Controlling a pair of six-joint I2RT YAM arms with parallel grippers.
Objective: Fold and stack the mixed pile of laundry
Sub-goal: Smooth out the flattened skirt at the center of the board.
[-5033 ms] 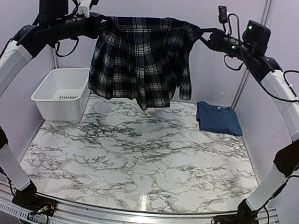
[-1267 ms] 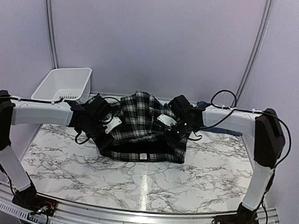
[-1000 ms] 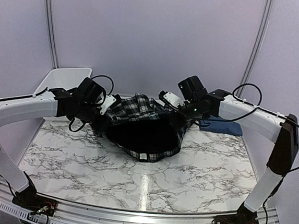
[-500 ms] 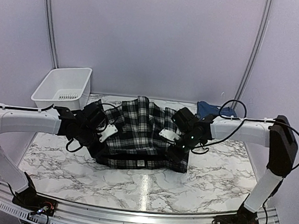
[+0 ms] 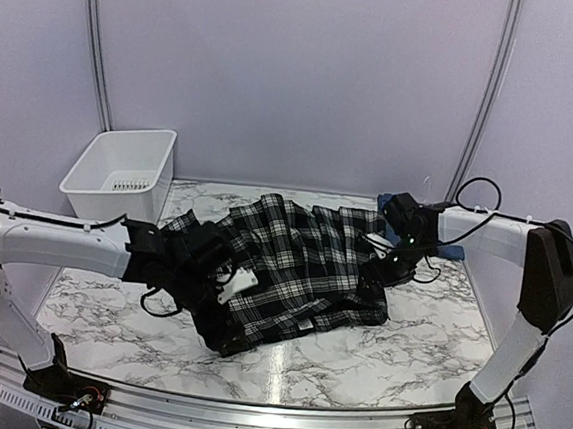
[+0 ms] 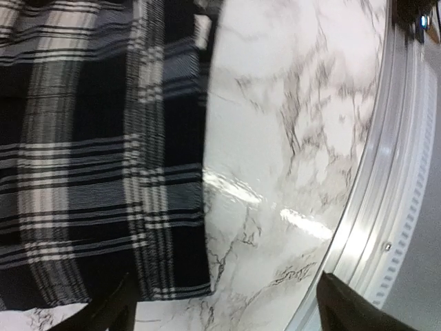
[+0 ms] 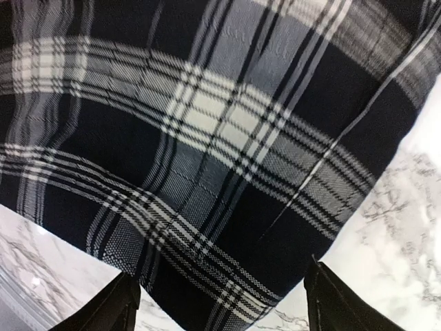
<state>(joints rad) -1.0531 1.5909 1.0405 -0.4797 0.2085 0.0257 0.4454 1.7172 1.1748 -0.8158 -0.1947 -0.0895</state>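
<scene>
The black-and-white plaid garment [image 5: 297, 266] of the mixed laundry pile lies spread out on the marble table [image 5: 427, 327]. My left gripper [image 5: 227, 295] hovers over its front left corner. In the left wrist view this gripper [image 6: 227, 312] is open, with the plaid hem [image 6: 89, 172] under its left finger and bare marble [image 6: 289, 138] between the fingers. My right gripper [image 5: 377, 271] is at the garment's right edge; it stands open [image 7: 227, 309] just above the plaid cloth [image 7: 207, 138]. Only a sliver of the navy blue t-shirt [image 5: 452, 252] shows behind my right arm.
A white plastic bin [image 5: 119, 175] stands at the back left corner. The table's metal front rail [image 6: 396, 207] runs close to my left gripper. Purple walls enclose the table on three sides.
Both grippers have opened and let go of the plaid garment. It has dropped from hanging stretched between them to lie rumpled on the table. My left gripper moved toward the front, and so did my right gripper.
</scene>
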